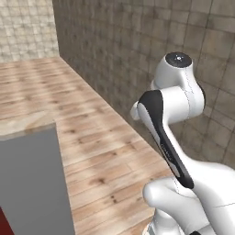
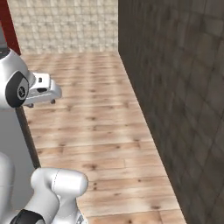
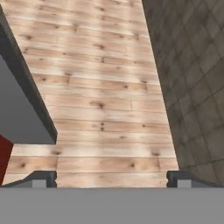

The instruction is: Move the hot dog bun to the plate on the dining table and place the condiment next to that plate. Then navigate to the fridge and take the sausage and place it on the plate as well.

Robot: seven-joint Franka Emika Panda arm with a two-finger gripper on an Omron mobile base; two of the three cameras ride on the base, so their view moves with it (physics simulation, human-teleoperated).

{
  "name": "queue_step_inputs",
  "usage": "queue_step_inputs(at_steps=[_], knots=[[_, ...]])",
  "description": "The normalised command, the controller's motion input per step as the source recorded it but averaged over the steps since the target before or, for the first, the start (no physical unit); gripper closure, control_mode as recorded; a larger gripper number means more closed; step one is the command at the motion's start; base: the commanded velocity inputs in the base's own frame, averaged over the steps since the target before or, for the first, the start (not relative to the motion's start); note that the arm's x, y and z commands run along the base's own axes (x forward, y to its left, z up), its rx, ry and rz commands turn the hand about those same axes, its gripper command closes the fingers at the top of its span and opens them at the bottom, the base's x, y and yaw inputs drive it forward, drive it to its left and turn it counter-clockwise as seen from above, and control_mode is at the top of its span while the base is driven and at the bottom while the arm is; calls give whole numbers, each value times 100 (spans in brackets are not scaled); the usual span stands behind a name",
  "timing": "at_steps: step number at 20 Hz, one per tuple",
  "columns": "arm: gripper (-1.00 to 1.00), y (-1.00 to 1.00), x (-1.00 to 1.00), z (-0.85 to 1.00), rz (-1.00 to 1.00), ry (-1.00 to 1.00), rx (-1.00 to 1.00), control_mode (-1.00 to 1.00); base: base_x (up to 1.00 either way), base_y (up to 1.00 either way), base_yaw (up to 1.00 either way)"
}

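The gripper (image 3: pixel 111 177) points down at a floor of pale wooden planks (image 3: pixel 100 87), and its two dark fingertips (image 3: pixel 43 178) stand far apart at the bottom of the hand view, with nothing between them. In the right base view the hand (image 2: pixel 43 91) is seen at the left, held out over the same floor. Nothing of the task can be clearly made out: in the left base view the counter is a tall plain grey block at the lower left, to the left of the arm (image 1: pixel 179 137), and a beige marbled top lies on it. In the hand view its grey side with a dark edge (image 3: pixel 22 109) fills the left part, so the counter is beside the gripper, near but not touching it. A wall of dark grey-brown tiles (image 2: pixel 175 87) runs along the other side of the floor, and a wall of light tiles (image 2: pixel 65 26) closes the far end.
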Motion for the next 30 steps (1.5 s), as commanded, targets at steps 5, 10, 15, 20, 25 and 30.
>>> queue_step_inputs(at_steps=[5,10,15,20,25,30], knots=[[-100,0,0,0,0,0,0,100,100,-39,33],[-100,0,0,0,0,0,0,100,100,-50,32],[-100,0,0,0,0,0,0,100,100,-43,34],[-100,0,0,0,0,0,0,100,100,-33,38],[-100,0,0,0,0,0,0,100,100,-25,42],[-100,0,0,0,0,0,0,100,100,-25,42]])
